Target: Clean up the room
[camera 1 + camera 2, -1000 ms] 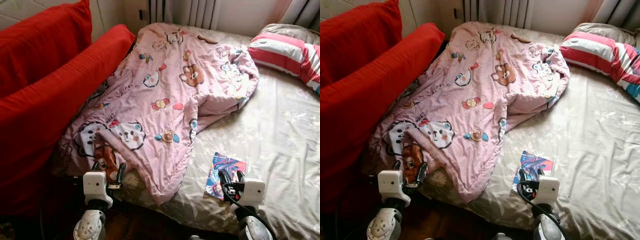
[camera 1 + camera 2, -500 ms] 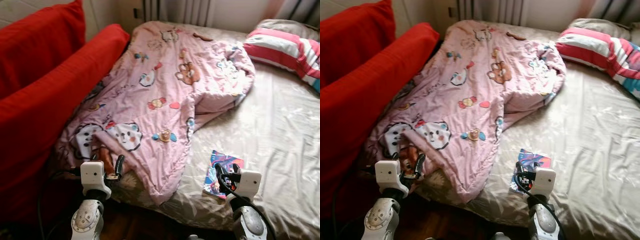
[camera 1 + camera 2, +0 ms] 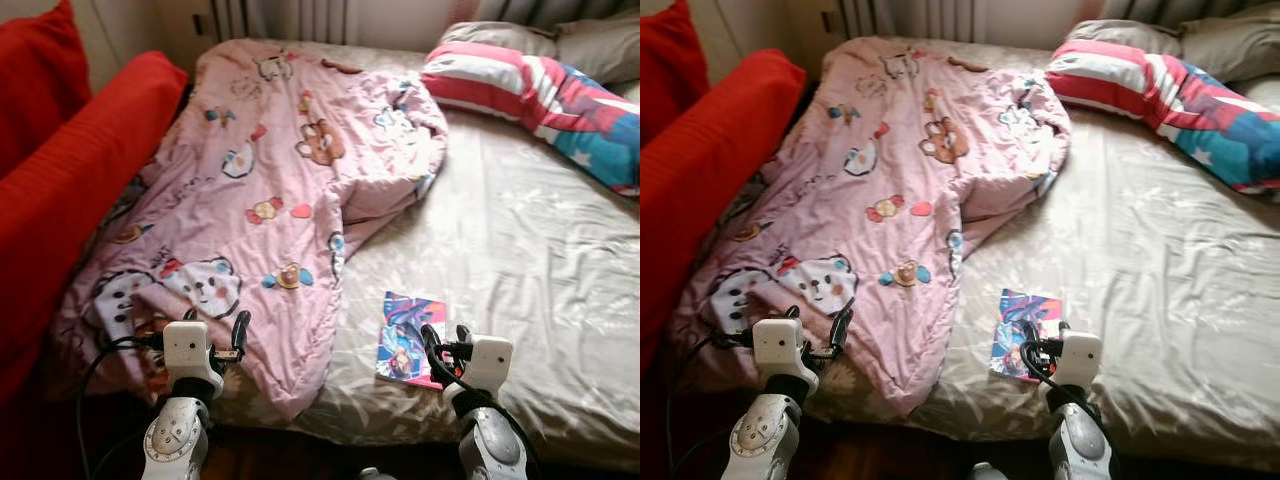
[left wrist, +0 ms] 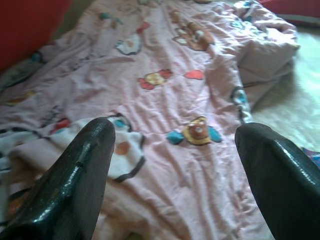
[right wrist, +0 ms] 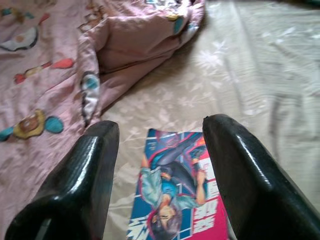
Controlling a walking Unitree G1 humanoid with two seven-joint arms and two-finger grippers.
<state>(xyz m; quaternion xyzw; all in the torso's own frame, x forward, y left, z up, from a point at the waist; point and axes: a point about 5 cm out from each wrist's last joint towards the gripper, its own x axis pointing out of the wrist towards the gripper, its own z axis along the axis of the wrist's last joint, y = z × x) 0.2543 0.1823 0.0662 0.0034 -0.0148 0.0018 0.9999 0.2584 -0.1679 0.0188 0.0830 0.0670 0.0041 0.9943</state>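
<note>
Sofa (image 3: 60, 190): red, far left, beside the bed.
Left gripper (image 4: 175, 165): fingers spread, empty, above the near end of the pink blanket (image 3: 260, 190).
Bed (image 3: 530, 250): beige sheet; the blanket covers its left half.
Magazine (image 3: 408, 322): flat near the front edge; the right wrist view shows its cover figure.
Right gripper (image 5: 160, 175): fingers apart, empty, over the magazine.
Pillow (image 3: 530, 90): striped, far right.
</note>
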